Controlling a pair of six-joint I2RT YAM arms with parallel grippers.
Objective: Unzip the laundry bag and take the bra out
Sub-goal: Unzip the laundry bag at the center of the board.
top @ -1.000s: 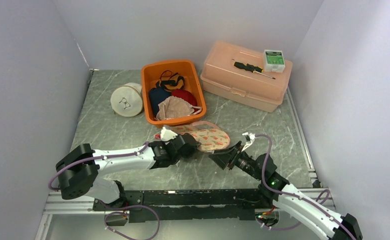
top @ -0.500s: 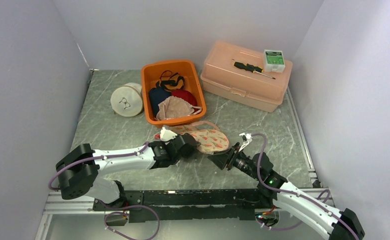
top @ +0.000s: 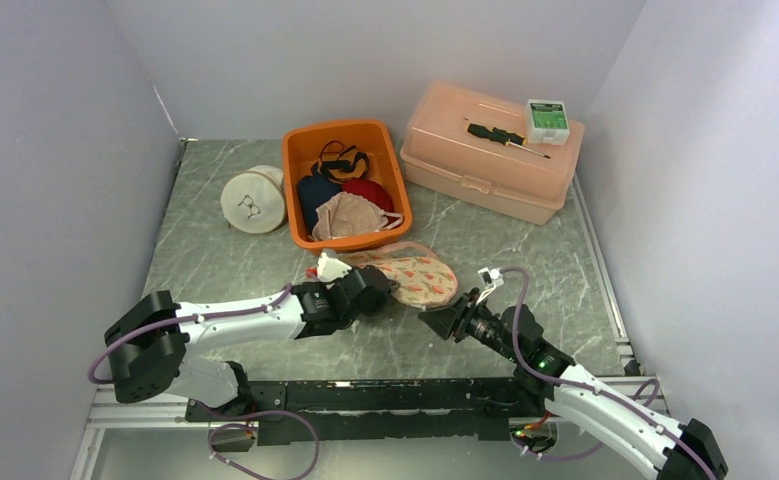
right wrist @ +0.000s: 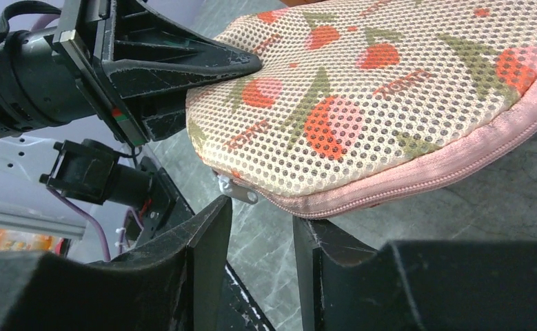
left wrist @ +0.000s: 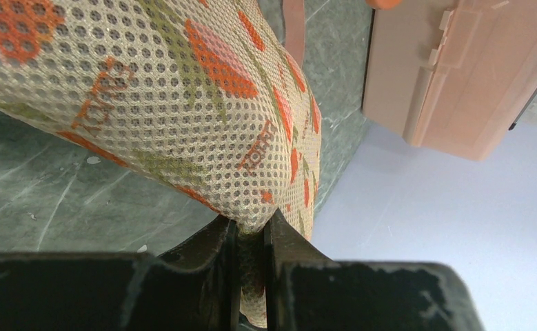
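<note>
The laundry bag (top: pixel 412 274) is a cream mesh pouch with red flower print and a pink zipper edge, held up above the table's middle. My left gripper (top: pixel 383 291) is shut on a fold of its mesh at the near left end (left wrist: pixel 250 231). In the right wrist view the bag (right wrist: pixel 389 96) fills the top; its pink zipper (right wrist: pixel 417 181) is closed and the metal zipper pull (right wrist: pixel 238 191) hangs at the left end. My right gripper (right wrist: pixel 260 217) is open, its jaws just below the pull, not touching it. The bra is hidden inside.
An orange bin (top: pixel 299 190) of clothes stands behind the bag. A round white mesh bag (top: pixel 253 200) lies to its left. A peach plastic box (top: pixel 490 150) at the back right carries a screwdriver (top: pixel 505 136) and a small green-white box (top: pixel 547 118).
My right gripper has come down a little toward the bag's near edge. My left arm holds the bag nearly still.
</note>
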